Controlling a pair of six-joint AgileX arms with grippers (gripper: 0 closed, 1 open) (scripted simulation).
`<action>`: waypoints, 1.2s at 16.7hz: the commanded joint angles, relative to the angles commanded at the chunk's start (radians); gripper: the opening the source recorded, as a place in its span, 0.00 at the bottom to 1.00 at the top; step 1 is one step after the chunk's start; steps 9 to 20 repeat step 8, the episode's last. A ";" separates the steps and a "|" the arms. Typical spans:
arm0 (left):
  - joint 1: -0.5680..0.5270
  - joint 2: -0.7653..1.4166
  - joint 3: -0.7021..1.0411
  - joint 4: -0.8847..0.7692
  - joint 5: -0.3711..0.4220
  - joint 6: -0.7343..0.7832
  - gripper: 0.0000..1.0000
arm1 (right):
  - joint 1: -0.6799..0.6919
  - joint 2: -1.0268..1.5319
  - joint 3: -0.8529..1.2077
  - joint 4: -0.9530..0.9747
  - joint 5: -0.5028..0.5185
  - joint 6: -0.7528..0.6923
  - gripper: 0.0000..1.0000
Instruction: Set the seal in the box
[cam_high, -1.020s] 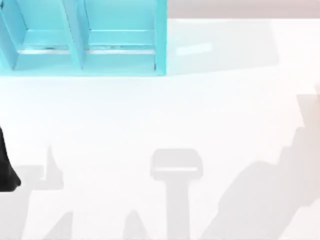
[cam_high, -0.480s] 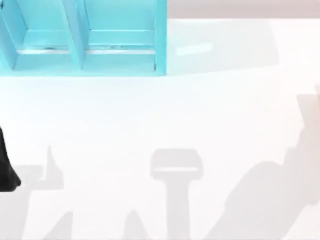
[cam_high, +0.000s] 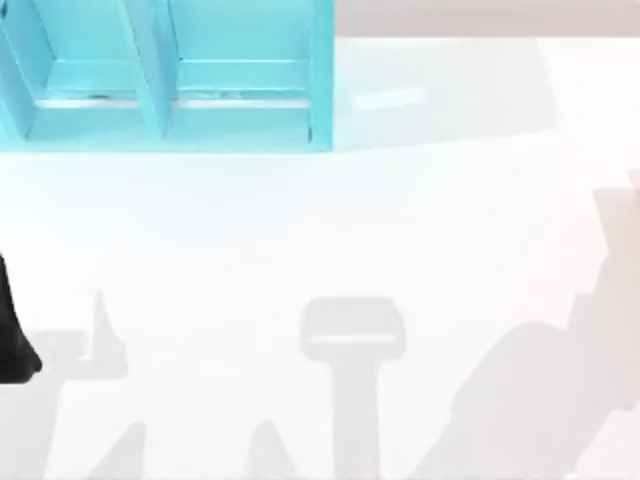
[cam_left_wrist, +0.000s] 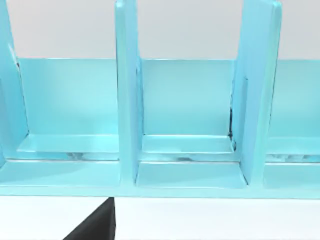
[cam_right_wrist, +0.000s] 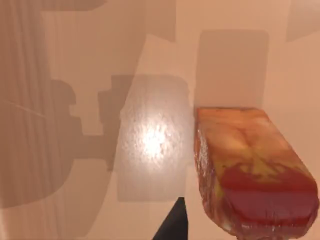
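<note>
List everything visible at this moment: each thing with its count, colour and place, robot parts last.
box: one, turquoise, with upright dividers forming compartments, at the far left of the table in the top view; it also faces the left wrist camera.
seal: one, orange-tan at one end and dark red at the other, resting on the table surface in the right wrist view, not in the box.
table: one, white, crossed by grey shadows.
left arm: one dark part at the top view's left edge.
gripper fingers: a dark tip in the left wrist view and another in the right wrist view.
</note>
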 joint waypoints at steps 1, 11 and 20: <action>0.000 0.000 0.000 0.000 0.000 0.000 1.00 | 0.000 0.000 0.000 0.000 0.000 0.000 0.90; 0.000 0.000 0.000 0.000 0.000 0.000 1.00 | 0.000 0.000 0.000 0.000 0.000 0.000 1.00; 0.000 0.000 0.000 0.000 0.000 0.000 1.00 | 0.000 0.000 0.000 0.000 0.000 0.000 1.00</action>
